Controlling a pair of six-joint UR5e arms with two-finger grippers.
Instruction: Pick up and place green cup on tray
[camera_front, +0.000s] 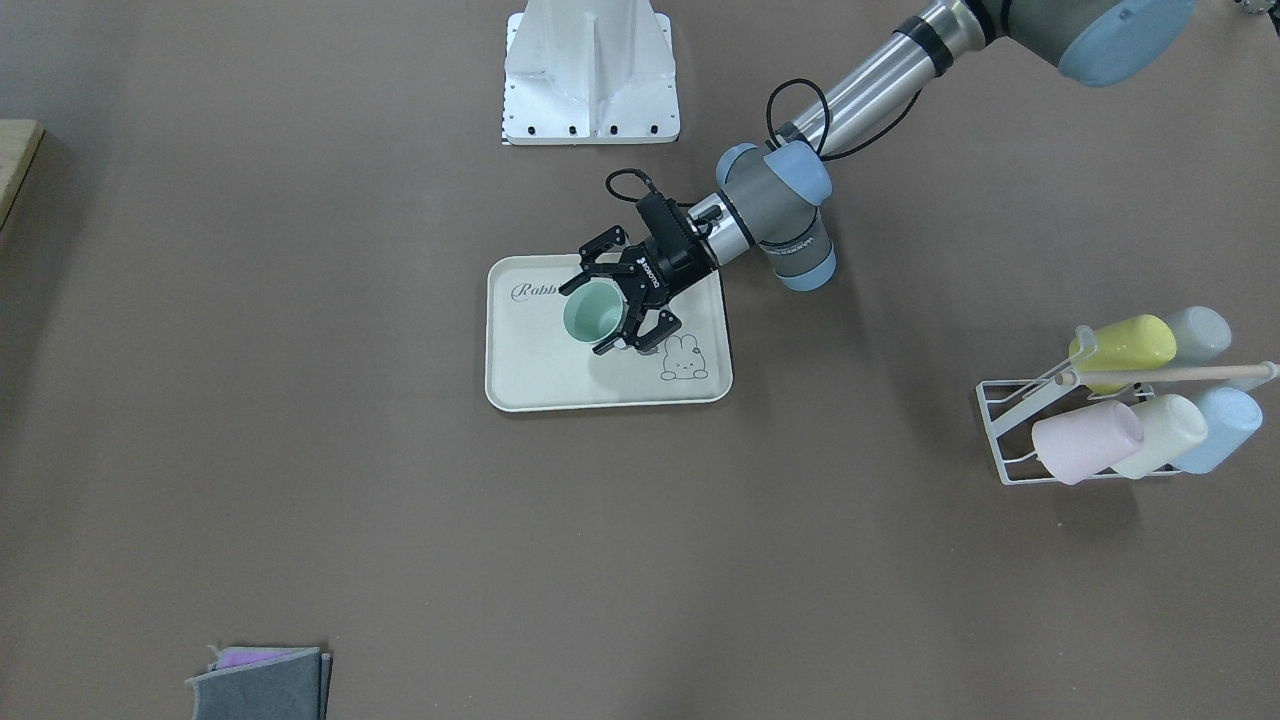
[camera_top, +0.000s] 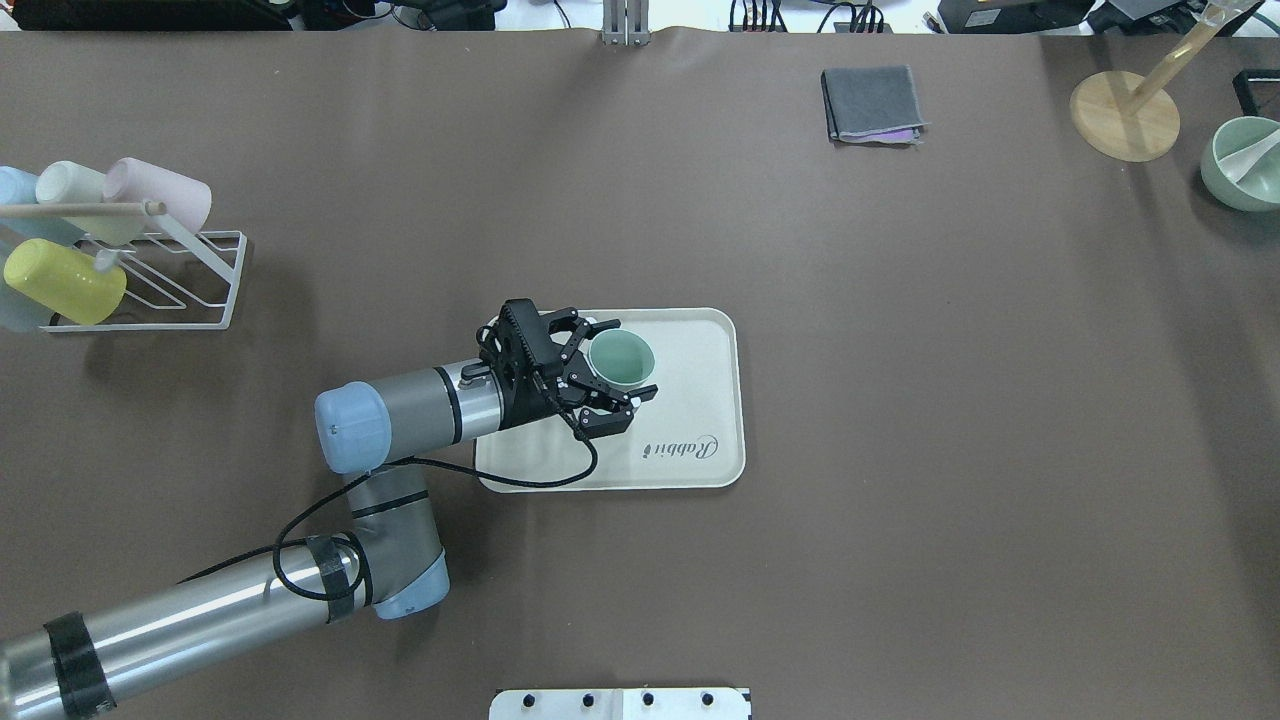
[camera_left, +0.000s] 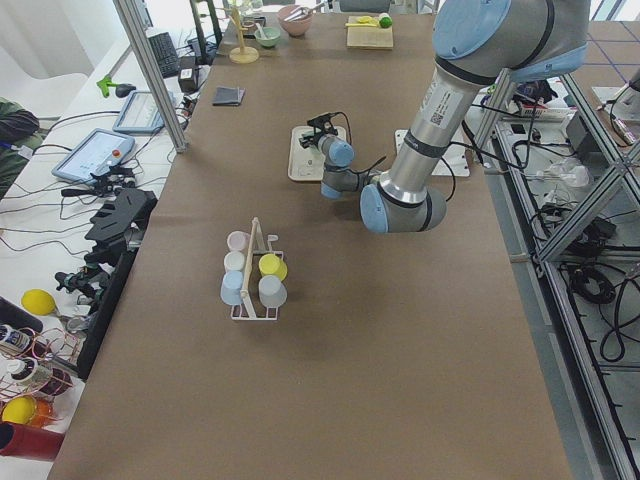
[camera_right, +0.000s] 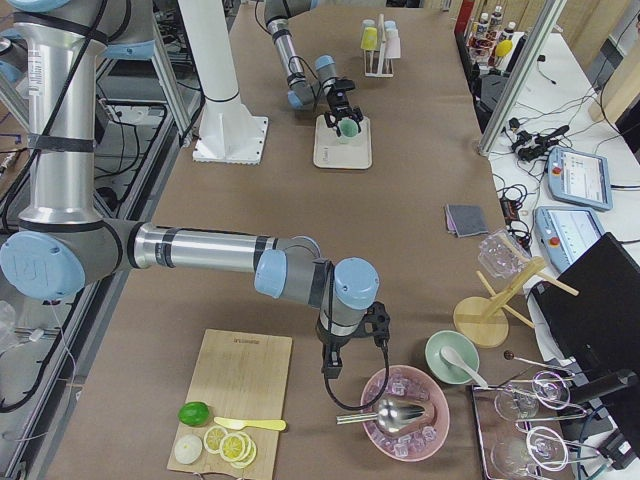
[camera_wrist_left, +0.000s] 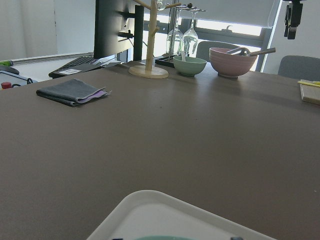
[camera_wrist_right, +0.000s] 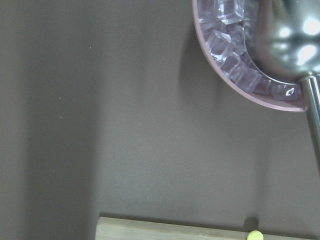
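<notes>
Nearest the overhead camera, the silver forearm of the left arm (camera_top: 180, 610) slants up from the corner and folds at its blue-capped joints. This brings the black two-finger left gripper (camera_top: 621, 361) in level, side-on, over the near-left part of the flat cream rectangular tray (camera_top: 700, 400).

Between the jaws stands the small sage-green plastic cup (camera_top: 618, 355), mouth up. One finger is set against each flank, but the jaws are now opening to release it. A side grip suits a plain tapered tumbler and keeps it upright for setting down.

The cup is over the tray, inside its rim, but its base is hidden behind the fingers. Whether it rests on the tray or hangs just above I cannot tell.

Under the jaws the tray's bunny drawing does not show from overhead, and the front view shows it only beside the lower finger, with the script cut short. The left wrist view catches only the tray's far edge and a sliver of green.

Far beyond the fingertips lies a folded grey cloth (camera_top: 872, 104), well apart from the tray.

The right gripper (camera_right: 378, 335) hangs beside a pink bowl of ice (camera_right: 405, 400), and its jaws are open.
</notes>
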